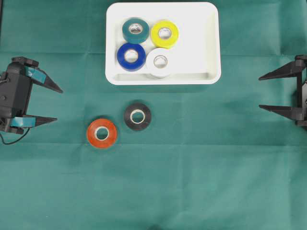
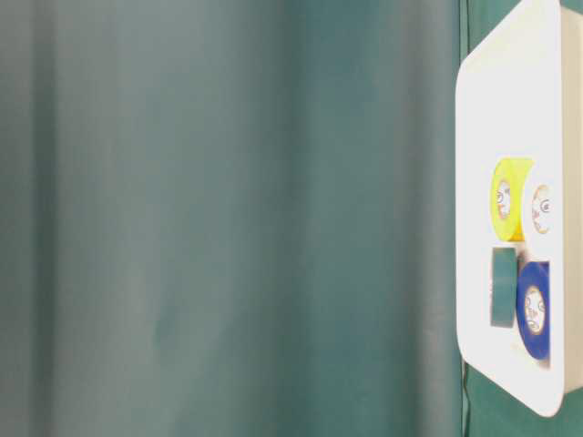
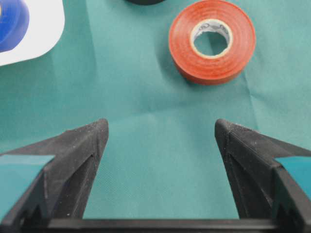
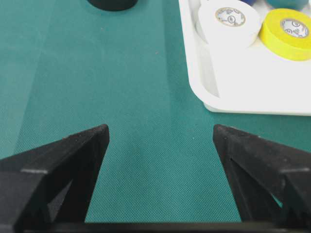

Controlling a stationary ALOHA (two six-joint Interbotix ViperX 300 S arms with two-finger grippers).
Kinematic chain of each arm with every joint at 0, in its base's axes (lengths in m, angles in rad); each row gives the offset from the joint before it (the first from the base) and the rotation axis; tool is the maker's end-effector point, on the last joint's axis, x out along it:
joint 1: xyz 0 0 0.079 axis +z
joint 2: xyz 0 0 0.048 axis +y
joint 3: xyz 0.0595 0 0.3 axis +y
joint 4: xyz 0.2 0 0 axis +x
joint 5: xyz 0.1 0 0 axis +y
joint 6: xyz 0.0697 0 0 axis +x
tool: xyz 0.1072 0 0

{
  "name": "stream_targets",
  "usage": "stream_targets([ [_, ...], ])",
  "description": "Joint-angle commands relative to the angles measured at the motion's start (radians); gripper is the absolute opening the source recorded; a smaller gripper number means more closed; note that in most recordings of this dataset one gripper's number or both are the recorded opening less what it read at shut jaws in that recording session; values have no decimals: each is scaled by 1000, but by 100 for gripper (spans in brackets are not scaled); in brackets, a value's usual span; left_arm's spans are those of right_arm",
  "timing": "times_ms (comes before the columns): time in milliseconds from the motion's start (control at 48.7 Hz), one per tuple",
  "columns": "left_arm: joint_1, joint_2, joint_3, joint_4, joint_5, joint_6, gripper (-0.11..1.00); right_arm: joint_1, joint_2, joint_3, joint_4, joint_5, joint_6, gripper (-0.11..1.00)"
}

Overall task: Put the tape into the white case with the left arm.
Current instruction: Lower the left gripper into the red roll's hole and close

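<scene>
On the green cloth lie an orange tape roll [image 1: 101,133] [image 3: 212,41] and a black tape roll [image 1: 137,116] [image 4: 112,4]. The white case [image 1: 204,28] [image 2: 492,109] [image 4: 252,87] at the back holds several rolls: teal [image 1: 136,30], yellow [image 1: 164,34] [image 4: 286,26], blue [image 1: 131,56] [image 3: 10,23] and white [image 1: 159,63] [image 4: 228,22]. My left gripper [image 1: 59,104] [image 3: 161,130], with teal bands, stands open at the left edge, well short of the orange roll, nothing between its fingers. At the right edge my right gripper [image 1: 260,92] [image 4: 160,133] is open and empty.
A green cloth covers the whole table. A black cable [image 1: 12,141] trails from the left arm. The table-level view is turned sideways and shows mostly a green curtain beside the case.
</scene>
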Motion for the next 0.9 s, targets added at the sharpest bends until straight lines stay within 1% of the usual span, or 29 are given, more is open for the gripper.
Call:
stream_targets([
  [0,-5,15,-12,-2,-9,-2,89,-2,6,-8,-2,-6,0,62],
  [62,-9,32,-17,-2,-18,-12,89,-2,6,-9,-2,-6,0,62],
  [226,-35,117,-37,-2,-87,-40,89,-2,8,-9,-2,-6,0,62],
  [370,-60,210,-77,-3,-115,-41,89,-2,8,-8,-2,-8,0,62],
  [575,-80,357,-167,-2,-117,-41,89,-3,6,-9,-2,-8,0,62],
  [884,-81,568,-304,-2,-118,-41,89,-2,6,-8,-2,-8,0,62],
])
